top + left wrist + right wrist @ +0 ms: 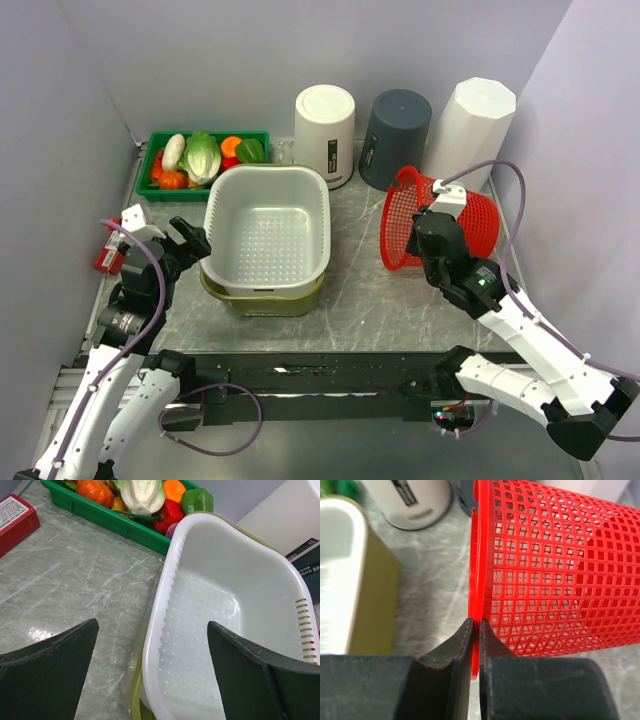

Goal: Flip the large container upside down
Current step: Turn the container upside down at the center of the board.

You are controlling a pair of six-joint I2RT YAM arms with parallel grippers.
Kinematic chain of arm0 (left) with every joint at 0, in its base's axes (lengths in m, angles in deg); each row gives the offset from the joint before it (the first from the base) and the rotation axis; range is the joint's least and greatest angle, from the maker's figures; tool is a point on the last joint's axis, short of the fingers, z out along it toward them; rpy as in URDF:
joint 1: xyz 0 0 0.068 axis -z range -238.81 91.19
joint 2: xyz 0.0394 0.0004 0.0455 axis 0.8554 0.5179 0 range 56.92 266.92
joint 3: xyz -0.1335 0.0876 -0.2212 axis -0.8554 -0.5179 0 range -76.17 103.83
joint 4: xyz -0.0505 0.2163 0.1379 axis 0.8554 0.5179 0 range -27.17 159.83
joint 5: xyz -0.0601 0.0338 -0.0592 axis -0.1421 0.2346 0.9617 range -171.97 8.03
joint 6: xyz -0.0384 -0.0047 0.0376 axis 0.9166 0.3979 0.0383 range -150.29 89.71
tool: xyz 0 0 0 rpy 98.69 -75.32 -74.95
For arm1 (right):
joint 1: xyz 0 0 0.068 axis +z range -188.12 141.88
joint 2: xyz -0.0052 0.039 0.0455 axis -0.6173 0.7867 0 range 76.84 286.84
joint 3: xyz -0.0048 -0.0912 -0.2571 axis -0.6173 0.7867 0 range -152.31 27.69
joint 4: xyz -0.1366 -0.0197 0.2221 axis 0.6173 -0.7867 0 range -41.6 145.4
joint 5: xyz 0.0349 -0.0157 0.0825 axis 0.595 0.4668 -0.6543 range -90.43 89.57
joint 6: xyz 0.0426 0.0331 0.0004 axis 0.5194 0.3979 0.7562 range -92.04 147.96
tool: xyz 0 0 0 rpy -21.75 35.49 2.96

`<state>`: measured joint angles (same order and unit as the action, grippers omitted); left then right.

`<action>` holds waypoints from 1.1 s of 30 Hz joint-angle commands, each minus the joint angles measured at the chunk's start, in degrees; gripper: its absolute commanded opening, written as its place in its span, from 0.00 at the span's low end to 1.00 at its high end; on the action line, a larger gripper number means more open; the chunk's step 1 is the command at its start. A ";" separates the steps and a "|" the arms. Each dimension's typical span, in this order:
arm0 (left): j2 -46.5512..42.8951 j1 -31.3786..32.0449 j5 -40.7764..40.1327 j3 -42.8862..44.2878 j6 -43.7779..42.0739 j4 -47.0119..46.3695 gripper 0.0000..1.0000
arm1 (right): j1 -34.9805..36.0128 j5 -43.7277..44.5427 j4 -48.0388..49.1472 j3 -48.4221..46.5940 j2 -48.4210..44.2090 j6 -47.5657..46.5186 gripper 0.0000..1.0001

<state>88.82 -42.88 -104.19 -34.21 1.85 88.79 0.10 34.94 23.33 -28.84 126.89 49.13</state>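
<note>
My left gripper (192,238) hangs wide open beside the smooth white perforated tub (216,214). The tub is empty and nested in an olive basin (262,303) that it mostly hides. At right, my right gripper (475,625) pinches the thin rim of the empty red mesh basket (560,555), which lies on its side on the table (350,290).

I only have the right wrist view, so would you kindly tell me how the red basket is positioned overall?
Observer: The red basket is tipped on its side, mouth facing the white basin.
Operator: Thank you. Where is the left pincer?
Observer: The left pincer is open at the basin's left rim, holding nothing.
Operator: What stands behind the basket?
Observer: Three: a white bin, a dark grey bin and a faceted white bin along the back wall.
</note>
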 commanded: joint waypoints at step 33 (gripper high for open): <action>0.27 -0.10 0.77 0.15 -1.12 -1.87 0.96 | 11.00 29.75 -11.43 -12.20 20.35 -8.95 0.00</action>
<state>89.36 -42.88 -104.06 -34.21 1.83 88.79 9.78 58.22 13.01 -38.00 146.27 41.24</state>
